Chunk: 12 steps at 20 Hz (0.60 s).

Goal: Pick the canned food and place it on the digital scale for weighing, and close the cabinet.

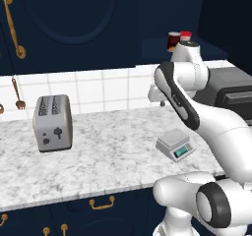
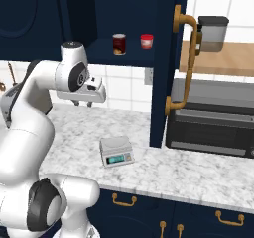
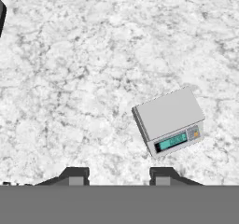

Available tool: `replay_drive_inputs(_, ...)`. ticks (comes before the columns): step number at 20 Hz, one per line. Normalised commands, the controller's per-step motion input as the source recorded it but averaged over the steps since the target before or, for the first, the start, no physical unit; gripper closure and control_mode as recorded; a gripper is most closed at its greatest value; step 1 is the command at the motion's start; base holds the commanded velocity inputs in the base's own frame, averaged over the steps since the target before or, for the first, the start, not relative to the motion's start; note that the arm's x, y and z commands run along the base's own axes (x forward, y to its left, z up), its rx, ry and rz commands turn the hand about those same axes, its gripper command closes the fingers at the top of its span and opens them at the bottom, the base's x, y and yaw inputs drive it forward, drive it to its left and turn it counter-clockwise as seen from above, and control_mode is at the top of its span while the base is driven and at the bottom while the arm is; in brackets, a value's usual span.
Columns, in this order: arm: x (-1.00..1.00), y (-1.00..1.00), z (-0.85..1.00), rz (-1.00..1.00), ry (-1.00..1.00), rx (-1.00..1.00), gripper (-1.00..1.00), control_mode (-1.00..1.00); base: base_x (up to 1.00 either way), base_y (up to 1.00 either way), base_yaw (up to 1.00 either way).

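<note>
Can: the can (image 2: 119, 43) stands upright on the open cabinet's shelf (image 2: 106, 54), above the counter, with a smaller red-and-white container (image 2: 146, 40) just beside it, not touching.
Handling: a rigid metal cylinder, probably of moderate weight for its size. The smooth wall may slip, but it won't crush under a firm squeeze.
Where to hold: across the middle of the side wall, fingers on opposite sides, coming in from the front of the shelf. The side away from the container leaves more room for a finger.
Gripper: the gripper (image 2: 87, 102) hangs over the counter (image 1: 113, 156), pointing down, empty. In the hand view its fingertips (image 3: 76, 176) stand well apart, so it is released.
Scale: the scale (image 3: 168, 120) sits on the counter below the shelf, platform bare, teal display facing the front edge. It is light and could slide if the can is set down hard, so a centred, gentle placement suits it.
Cabinet: the door (image 2: 168, 63) stands swung out, brass handle (image 2: 186, 63) facing the oven side, not yet closed.
Risk: knocking the container while reaching for the can.
</note>
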Motion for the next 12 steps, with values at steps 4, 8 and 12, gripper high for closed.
replay_drive_inputs(4, -0.64, 0.02, 0.01, 0.00, -0.12, -0.03, -1.00, -1.00, 0.00, 0.00, 0.00)
replay_drive_inputs(8, -0.84, 0.00, 0.39, 0.00, -0.54, -0.09, -1.00, -1.00, 0.00, 0.00, 0.00)
replay_drive_inputs(12, -0.44, -0.03, 0.78, 0.00, -0.57, -0.04, -1.00, -1.00, 0.00, 0.00, 0.00)
